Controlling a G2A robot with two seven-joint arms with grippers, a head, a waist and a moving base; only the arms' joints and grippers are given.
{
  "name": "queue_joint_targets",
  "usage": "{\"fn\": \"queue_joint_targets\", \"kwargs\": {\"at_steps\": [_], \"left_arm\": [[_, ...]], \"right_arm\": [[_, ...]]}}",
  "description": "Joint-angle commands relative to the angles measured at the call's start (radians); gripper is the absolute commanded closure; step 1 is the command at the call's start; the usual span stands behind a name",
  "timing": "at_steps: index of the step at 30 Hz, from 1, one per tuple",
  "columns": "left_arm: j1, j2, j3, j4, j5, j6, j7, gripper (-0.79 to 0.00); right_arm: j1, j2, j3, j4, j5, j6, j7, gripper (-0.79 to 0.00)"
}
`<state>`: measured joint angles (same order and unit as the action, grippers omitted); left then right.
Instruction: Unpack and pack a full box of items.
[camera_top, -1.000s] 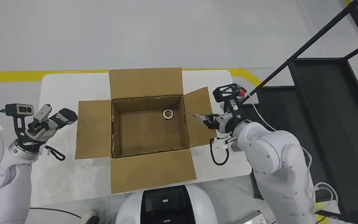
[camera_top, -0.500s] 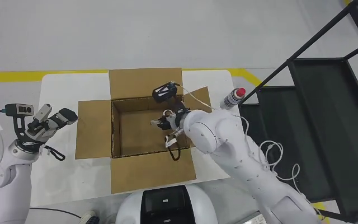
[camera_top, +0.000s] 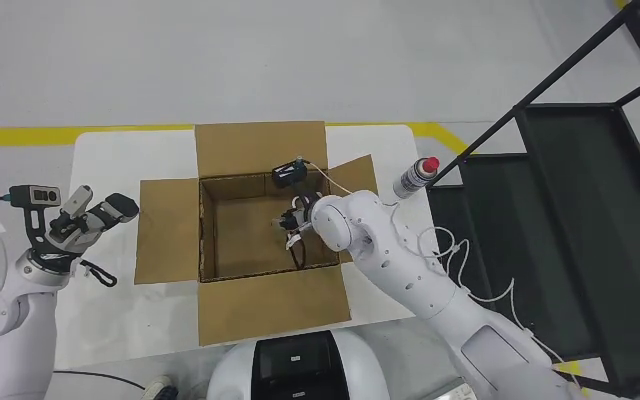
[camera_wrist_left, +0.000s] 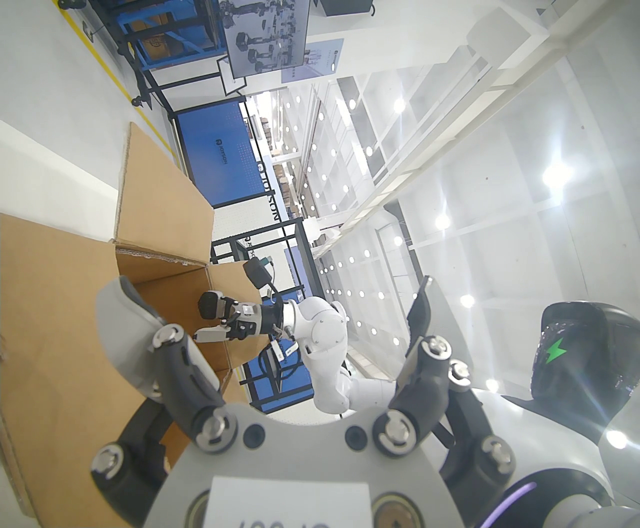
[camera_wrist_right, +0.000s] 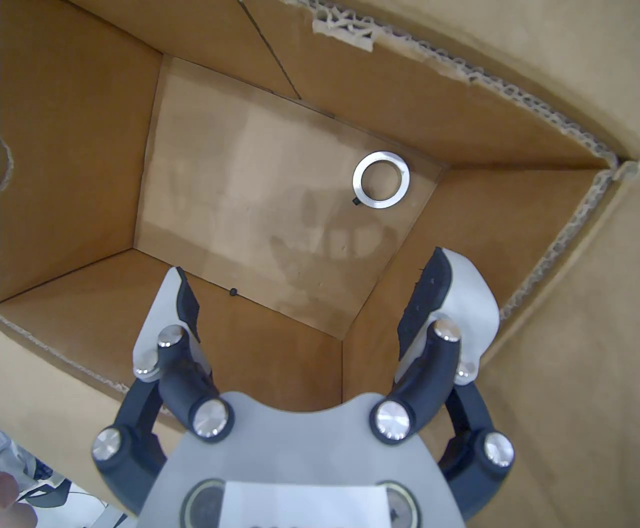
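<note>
right gripper spread over thin silver metal ring | tucked near brown cardboard box corner | risk: snagging wall, skidding off flat ring

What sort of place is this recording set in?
Probably a robotics test hall or workshop: a yellow floor line behind the white table, blue wall panels, and a high ceiling with rows of lights.

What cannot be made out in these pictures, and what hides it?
Top view: the right arm hides the box corner where the metal ring lies.
Left wrist view: a flap hides the box floor.
Right wrist view: a dark speck on the floor is too small to identify.
Top view: the can print is too small.
</note>
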<state>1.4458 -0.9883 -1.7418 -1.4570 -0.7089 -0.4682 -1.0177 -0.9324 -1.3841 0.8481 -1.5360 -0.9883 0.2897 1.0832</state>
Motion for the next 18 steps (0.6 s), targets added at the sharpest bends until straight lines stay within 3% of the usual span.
{"fn": "queue_joint_targets", "kwargs": {"at_steps": [1,6,18], "left_arm": [[0.000,0.000,0.000,0.000,0.000,0.000,0.000,-0.785],[0.000,0.000,0.000,0.000,0.000,0.000,0.000,-0.785],[0.000,0.000,0.000,0.000,0.000,0.000,0.000,-0.785]], "right_arm": [[-0.011,-0.003,0.000,0.019,0.015,-0.006,-0.052,-0.785],[-0.021,-0.013,-0.008,0.074,0.009,0.018,-0.152,-0.785],[0.013,-0.046,-0.036,0.187,0.050,0.066,-0.240,-0.785]]}}
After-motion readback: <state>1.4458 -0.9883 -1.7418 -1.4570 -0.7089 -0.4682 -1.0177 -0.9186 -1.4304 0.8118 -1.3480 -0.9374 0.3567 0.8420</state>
